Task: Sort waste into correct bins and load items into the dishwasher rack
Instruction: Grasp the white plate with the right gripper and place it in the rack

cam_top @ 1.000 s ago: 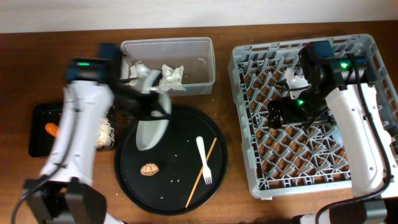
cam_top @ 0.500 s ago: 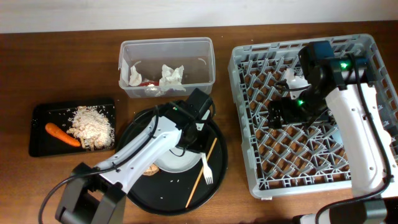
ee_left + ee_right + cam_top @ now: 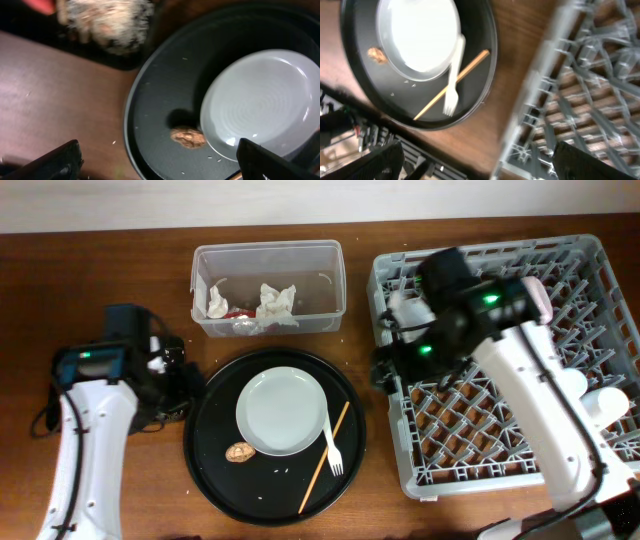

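Left wrist caught rice in the black tray, arm-hidden overhead. Clear tub held tissues. Left gripper, right gripper: spread, empty.

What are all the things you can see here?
dishwasher rack: one, grey, right side
pink bowl: one, in rack's far side
clear tub: one, far middle, holding white tissues and red wrapper
round tray: one, black, centre
plate: one, white, on round tray
fork: one, white, by plate
chopstick: one, wooden, crossing fork
food scrap: one, brown, by plate
rice: one pile, pale, in small black tray
left gripper: one, black, open, near round tray's left edge
right gripper: one, black, open, near rack's edge
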`<state>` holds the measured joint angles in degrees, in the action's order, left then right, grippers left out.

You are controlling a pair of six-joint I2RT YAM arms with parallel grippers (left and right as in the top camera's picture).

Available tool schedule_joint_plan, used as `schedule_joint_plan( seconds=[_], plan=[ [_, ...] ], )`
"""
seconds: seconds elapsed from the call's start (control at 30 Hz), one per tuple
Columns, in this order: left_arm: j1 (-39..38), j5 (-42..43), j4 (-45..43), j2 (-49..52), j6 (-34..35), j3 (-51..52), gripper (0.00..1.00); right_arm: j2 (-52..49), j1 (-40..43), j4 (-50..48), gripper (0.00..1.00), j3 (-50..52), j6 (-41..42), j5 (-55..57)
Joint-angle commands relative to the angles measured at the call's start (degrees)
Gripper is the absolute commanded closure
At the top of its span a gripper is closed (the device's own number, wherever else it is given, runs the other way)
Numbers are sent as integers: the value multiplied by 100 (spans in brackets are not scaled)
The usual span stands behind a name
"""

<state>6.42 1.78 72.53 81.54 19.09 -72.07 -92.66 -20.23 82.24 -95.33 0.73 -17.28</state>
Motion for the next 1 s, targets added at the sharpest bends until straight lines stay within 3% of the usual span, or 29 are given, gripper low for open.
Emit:
schedule_joint_plan(
  seconds=[0.0,0.13,0.23,0.4,0.5,0.6,0.67,0.73,0.8,0.97],
  plan=[
    [717,-57,63,-79,-33,-39,1,-472,-874,-474,2,2,332,214],
    [1204,-57,61,-79,-52,-39,1,-1419,-1427,-938,2,20,1132,743],
    [1268,-55,39,-79,-50,-35,1,-2096,-1674,-1338,3,20,1191,739],
    [1268,-55,44,-79,-50,-22,1,-2992,-1952,-2006,23,20,1346,789],
    [1268,-55,44,-79,-50,-20,1,-3158,-1952,-2100,41,31,1375,1128],
    [1268,-55,44,-79,-50,-17,1,-3158,-1952,-2212,68,116,1377,1370],
    [1268,-55,44,-79,-50,-17,1,-3158,-1952,-2406,69,356,1486,1342],
    [1266,-55,44,-79,-50,-17,1,-3158,-1952,-2487,86,525,1488,1342],
    [1268,-55,42,-79,-50,-17,1,-3147,-1952,-2476,96,527,1506,1344],
    [1268,-55,42,-79,-50,-17,1,-2806,-1934,-1816,96,-282,1609,1784]
  ],
)
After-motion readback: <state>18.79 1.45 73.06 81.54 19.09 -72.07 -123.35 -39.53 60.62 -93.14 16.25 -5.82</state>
